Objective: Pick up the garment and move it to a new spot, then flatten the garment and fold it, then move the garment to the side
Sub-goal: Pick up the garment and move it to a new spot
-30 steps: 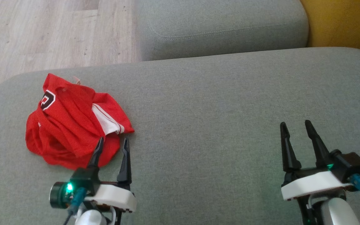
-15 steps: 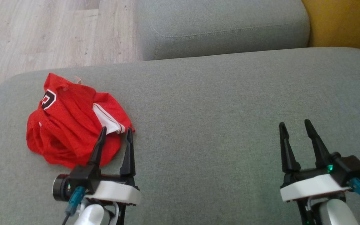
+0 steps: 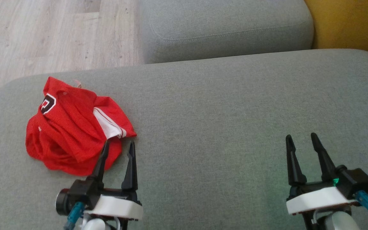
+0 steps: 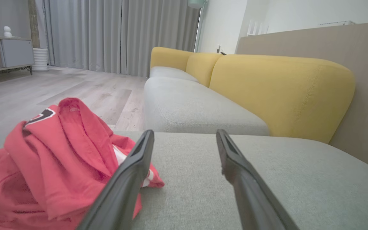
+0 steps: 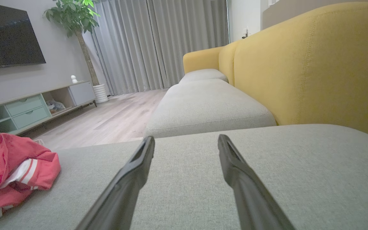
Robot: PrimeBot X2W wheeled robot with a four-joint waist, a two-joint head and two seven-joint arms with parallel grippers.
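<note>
1. A crumpled red garment (image 3: 72, 127) is seen lying in a heap at the left end of a grey cushion (image 3: 222, 121), close to its far left corner.
2. A white stripe (image 3: 109, 124) and a black-and-white emblem (image 3: 48, 103) are shown on the garment.
3. The left gripper (image 3: 119, 143) is held with its jaws spread wide and nothing between them, at the garment's near right edge.
4. Its left finger (image 3: 101, 163) is seen in front of the red cloth, while the other is over bare cushion. Whether the cloth is touched cannot be told.
5. The right gripper (image 3: 301, 136) is likewise spread wide and empty. It is placed over bare cushion at the right, well apart from the garment.
6. A second cushion (image 3: 225, 28) is seen beyond the first, with a yellow backrest (image 3: 350, 22) to the right and a pale wooden floor (image 3: 43, 32) to the left.
7. In the right wrist view, grey curtains (image 5: 158, 44), a dark television (image 5: 8, 32), a plant (image 5: 72, 12) and a low cabinet (image 5: 27, 105) are shown across the room.
</note>
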